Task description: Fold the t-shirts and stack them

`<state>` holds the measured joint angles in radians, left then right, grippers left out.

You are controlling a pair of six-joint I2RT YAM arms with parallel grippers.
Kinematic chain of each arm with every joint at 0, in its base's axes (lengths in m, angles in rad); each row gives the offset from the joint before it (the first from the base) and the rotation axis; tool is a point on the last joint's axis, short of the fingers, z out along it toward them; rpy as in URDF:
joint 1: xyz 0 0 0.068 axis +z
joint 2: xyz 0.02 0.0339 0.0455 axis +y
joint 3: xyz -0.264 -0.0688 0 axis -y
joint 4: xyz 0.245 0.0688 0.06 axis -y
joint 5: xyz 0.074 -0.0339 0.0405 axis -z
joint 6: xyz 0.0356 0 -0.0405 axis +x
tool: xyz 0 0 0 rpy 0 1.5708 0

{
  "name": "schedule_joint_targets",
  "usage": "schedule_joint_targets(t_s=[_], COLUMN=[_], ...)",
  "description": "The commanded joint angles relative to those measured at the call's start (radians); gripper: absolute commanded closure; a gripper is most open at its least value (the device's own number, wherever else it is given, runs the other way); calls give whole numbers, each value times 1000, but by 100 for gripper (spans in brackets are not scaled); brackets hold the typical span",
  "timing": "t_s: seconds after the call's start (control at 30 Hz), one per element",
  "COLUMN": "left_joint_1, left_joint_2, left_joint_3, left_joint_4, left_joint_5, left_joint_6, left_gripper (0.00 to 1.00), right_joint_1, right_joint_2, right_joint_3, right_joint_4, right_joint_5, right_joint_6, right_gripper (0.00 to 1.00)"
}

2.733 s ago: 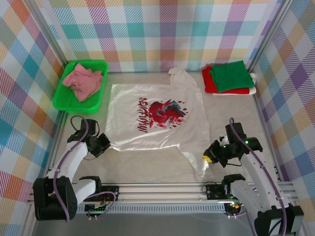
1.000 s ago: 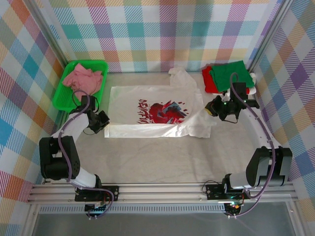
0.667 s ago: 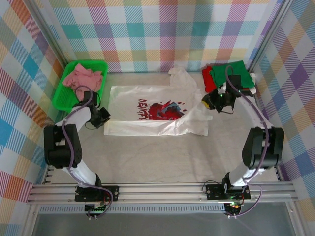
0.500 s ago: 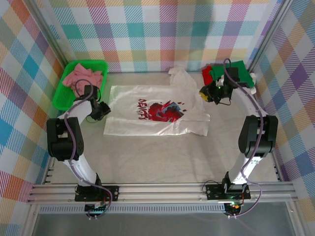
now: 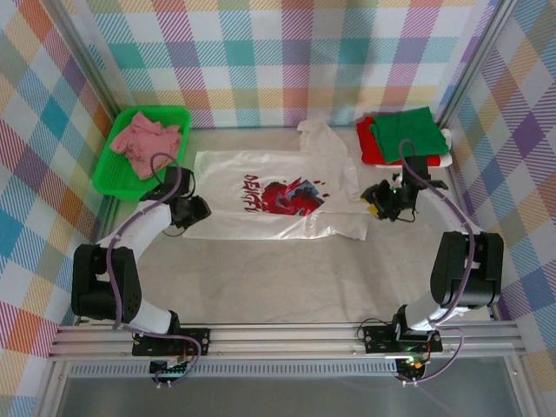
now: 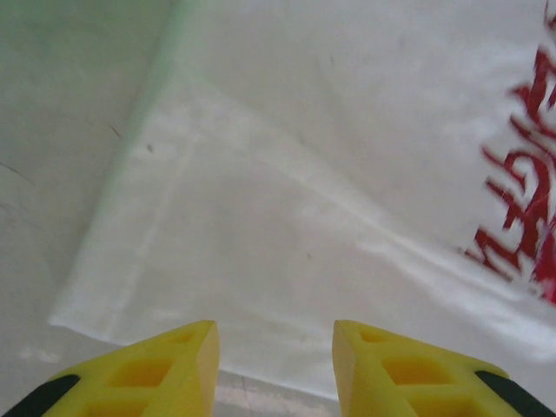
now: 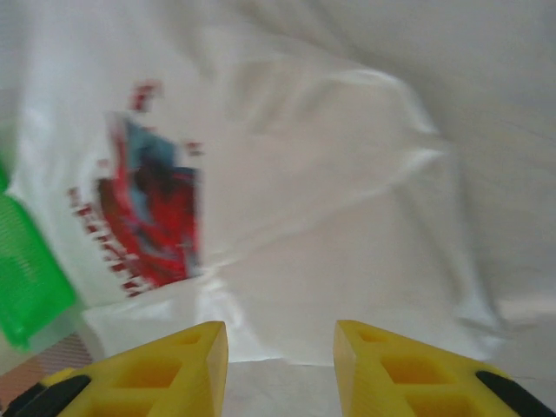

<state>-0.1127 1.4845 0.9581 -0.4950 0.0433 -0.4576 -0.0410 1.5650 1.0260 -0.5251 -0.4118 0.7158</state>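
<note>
Left gripper (image 6: 274, 365): fingers spread apart, nothing between them, poised just above the near left corner of the white shirt (image 5: 261, 221), where the cloth edge meets the table (image 5: 287, 278). Right gripper (image 7: 280, 365): fingers likewise parted and empty, poised over the right edge of the same shirt, where the cloth lies rumpled. The white shirt lies partly folded at the centre of the table, its near side turned up over part of the print (image 5: 287, 195), between the two grippers. One sleeve (image 5: 317, 137) projects from its far edge. Step in hand, as judged: folding the white shirt, with both grippers free of the cloth and placed for a fresh grasp. The next move calls for each gripper to descend on its edge, pinch the cloth, and carry one side across the print. The loose sleeve must be tucked in before stacking. Count: one white printed shirt on the table; one pink shirt (image 5: 146, 143), crumpled, in the one green tray (image 5: 156, 110) at far left; one green shirt (image 5: 408, 132) folded on one red shirt (image 5: 367, 143) at far right. A white piece (image 5: 445, 139) shows beneath that stack; whether it is a shirt cannot be told.
</note>
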Motion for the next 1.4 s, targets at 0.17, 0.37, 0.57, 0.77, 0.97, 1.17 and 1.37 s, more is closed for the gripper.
schedule_joint_targets(t_s=[0.17,0.37,0.57,0.77,0.97,1.17,1.37], left_joint_1=[-11,-24,-27,-27,-30,-32,-33], left_joint_2=[80,95,84,79,89,92,92], left_joint_3=[5,14,13,11,13,13,8], left_joint_4=[17,18,1,4,12,14,19], left_joint_5=[8,2,-12,-23,-14,-13,-13], left_joint_6=[17,16,19,20,18,18,17], left_gripper=[63,63,63,63,63,63,63], right_joint_1=[-10,-10,-8,-9,-1,1,2], right_joint_2=[145,217,241,222,211,227,240], right_joint_3=[16,23,48,77,98,111,124], right_joint_4=[97,171,186,139,106,91,88], right_joint_5=[1,-5,-5,41,71,79,106], right_joint_6=[-20,-4,-1,-28,-44,-58,-69], right_gripper=[61,63,82,89,87,73,74])
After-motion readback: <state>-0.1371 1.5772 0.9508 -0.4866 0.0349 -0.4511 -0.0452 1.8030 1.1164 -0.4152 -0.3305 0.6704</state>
